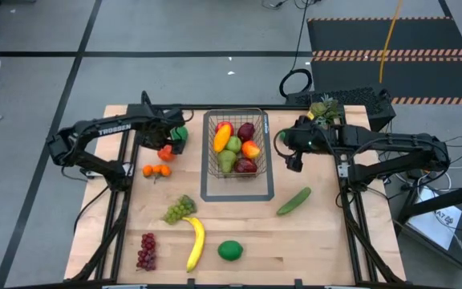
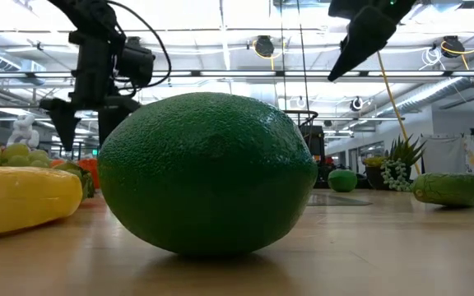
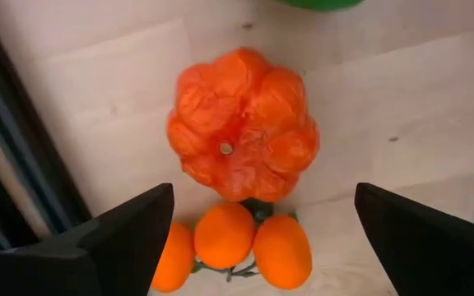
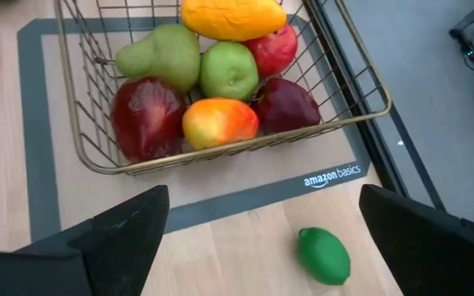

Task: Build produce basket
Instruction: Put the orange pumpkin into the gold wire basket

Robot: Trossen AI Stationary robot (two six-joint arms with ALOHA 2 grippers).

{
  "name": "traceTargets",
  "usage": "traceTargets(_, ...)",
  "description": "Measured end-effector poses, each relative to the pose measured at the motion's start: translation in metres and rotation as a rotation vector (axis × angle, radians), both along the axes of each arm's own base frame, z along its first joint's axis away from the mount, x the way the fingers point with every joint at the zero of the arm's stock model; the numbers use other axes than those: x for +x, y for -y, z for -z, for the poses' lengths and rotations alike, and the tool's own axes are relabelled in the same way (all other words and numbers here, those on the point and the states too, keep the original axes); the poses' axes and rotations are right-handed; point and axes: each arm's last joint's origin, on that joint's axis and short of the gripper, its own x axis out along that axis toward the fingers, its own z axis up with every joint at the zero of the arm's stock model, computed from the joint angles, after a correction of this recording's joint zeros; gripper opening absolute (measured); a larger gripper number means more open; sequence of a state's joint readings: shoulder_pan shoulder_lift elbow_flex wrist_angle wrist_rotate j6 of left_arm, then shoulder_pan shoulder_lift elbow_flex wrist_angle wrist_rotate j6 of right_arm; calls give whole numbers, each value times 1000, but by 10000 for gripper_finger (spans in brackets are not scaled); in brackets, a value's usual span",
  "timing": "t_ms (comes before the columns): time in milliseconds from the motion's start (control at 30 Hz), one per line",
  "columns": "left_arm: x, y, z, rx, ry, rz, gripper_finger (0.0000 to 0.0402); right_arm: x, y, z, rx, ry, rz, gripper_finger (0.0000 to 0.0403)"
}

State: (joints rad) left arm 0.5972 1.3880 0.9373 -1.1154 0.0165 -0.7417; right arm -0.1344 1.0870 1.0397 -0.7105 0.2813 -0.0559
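The wire basket (image 1: pixel 208 144) stands on a grey-edged mat (image 4: pixel 31 123) in the table's middle and holds pears, apples and mangoes (image 4: pixel 212 70). My left gripper (image 3: pixel 263 197) is open and points down over a ridged orange-red fruit (image 3: pixel 243 136). That fruit lies on the table left of the basket, beside three small oranges (image 3: pixel 229 238). My right gripper (image 4: pixel 263 197) hangs open to the right of the basket, slanting down toward it, above a lime (image 4: pixel 324 255) on the table.
A green fruit (image 1: pixel 181 134) lies just beyond the left gripper. Toward the near edge lie green grapes (image 1: pixel 179 210), red grapes (image 1: pixel 147 250), a banana (image 1: pixel 195 243) and another lime (image 1: pixel 230 250). A cucumber (image 1: pixel 293 201) lies near the mat's right corner. A clump of potted succulents is at the far right.
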Motion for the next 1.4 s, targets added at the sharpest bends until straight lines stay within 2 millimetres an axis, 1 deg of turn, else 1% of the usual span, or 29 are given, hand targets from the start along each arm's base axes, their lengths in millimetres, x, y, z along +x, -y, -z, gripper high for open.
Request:
traceTargets(133, -1, 1, 6, -6, 5, 11, 379, 0, 1, 0, 12, 12, 19, 392)
traceTargets(333, -1, -1, 19, 35, 43, 49, 379, 1, 0, 0, 23, 14, -5, 392)
traceTargets(533, -11, 0, 34, 16, 0, 33, 379, 4, 1, -3, 26, 62, 4, 392)
traceTargets(700, -11, -2, 37, 32, 13, 54, 379, 4, 1, -4, 28, 68, 7, 392)
traceTargets(900, -9, -4, 36, 47, 35, 13, 379, 4, 1, -4, 25, 67, 3, 392)
traceTargets(1033, -9, -4, 36, 72, 15, 2, 379, 4, 1, -4, 24, 66, 2, 392)
traceTargets(1200, -7, -5, 36, 103, 16, 99, 379, 4, 1, -4, 21, 64, -1, 392)
traceTargets(1400, -2, 3, 35, 104, 13, 255, 379, 3, 0, -3, 23, 52, -2, 392)
